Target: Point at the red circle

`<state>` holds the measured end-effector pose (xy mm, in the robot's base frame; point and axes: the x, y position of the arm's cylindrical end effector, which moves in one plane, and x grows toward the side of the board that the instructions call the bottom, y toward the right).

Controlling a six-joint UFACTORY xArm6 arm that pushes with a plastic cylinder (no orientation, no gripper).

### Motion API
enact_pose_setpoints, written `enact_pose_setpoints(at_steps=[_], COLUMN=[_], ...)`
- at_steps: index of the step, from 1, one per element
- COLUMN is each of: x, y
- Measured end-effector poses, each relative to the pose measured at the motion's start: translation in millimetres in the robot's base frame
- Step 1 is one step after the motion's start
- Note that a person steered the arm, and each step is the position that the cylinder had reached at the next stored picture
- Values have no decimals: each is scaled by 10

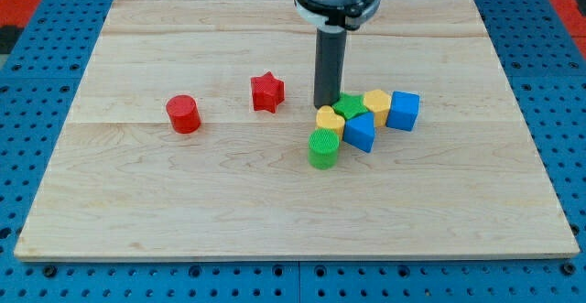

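The red circle (183,113) is a short red cylinder standing alone on the left part of the wooden board (183,202). My tip (325,105) is the lower end of the dark rod near the board's middle. It stands far to the right of the red circle, just right of the red star (267,92), at the top left edge of a cluster of blocks, touching or nearly touching the yellow block (330,119) and the green star (349,107).
The cluster right of centre holds a green cylinder (323,148), a blue block (359,132), a yellow block (376,105) and a blue cube (403,110). The board lies on a blue perforated table (37,83).
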<state>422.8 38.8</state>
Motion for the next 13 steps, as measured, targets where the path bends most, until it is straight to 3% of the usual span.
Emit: enact_pose_setpoints(at_steps=[2, 6, 7, 8, 9, 10, 13], x=[8, -487, -735, -738, -731, -693, -341], y=[0, -93, -416, -941, -1039, -1501, -2132])
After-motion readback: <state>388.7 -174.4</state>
